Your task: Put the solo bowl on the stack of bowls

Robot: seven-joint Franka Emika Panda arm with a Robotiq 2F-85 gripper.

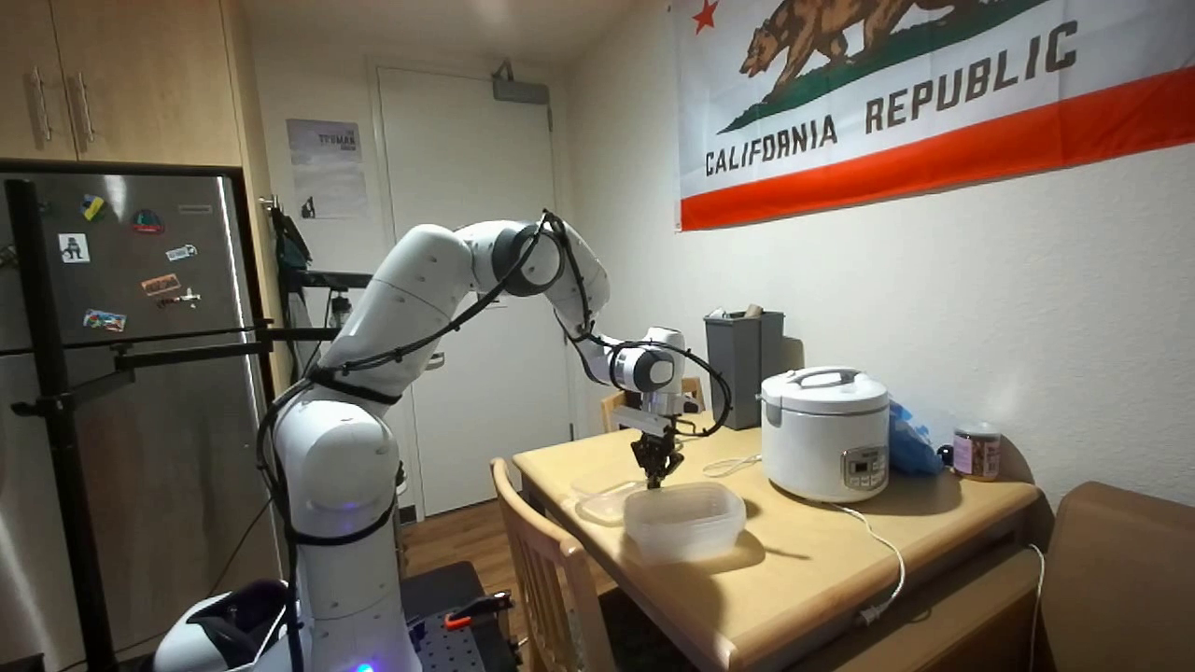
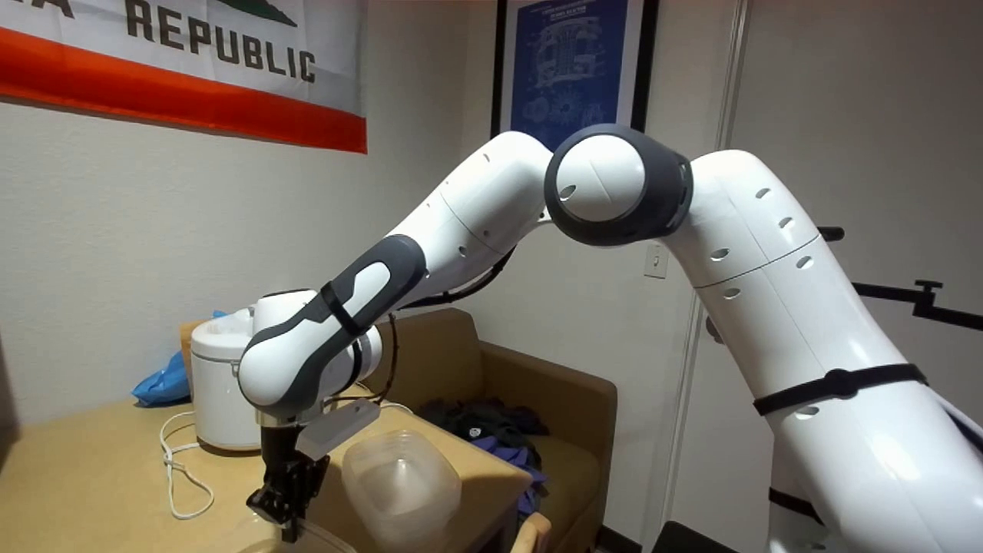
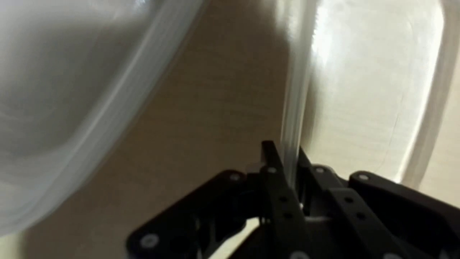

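The fridge (image 1: 140, 420) stands well apart from the gripper (image 3: 286, 148), past the upright part of the arm (image 1: 401, 308) in an exterior view. The arm arches over the table (image 1: 822, 588) and bends down at its end, so that the gripper points at the tabletop. The sofa (image 2: 553, 392) is well apart from the gripper too, past the table's end in an exterior view. Far above the gripper, in both exterior views, hangs the flag (image 1: 915, 103). The chair (image 1: 537, 519) sits at the table's edge, lower than the gripper. The cooker (image 1: 822, 439) stands near, on the flag side of the gripper.

Just beside the gripper is the stack (image 1: 686, 532); in the wrist view it lies to the left of the fingers (image 3: 271, 156) and apart from them. How many bowls nest in it I cannot tell. The bowl (image 3: 370, 90), of clear plastic, is right at the gripper: its rim passes between the fingers, and the rest spreads to the right of them in the wrist view. A strip of table shows between bowl and stack. Whether the bowl's base rests on the table I cannot tell.

The gripper is drawn nearly together, a finger on each side of the rim, pinching it.
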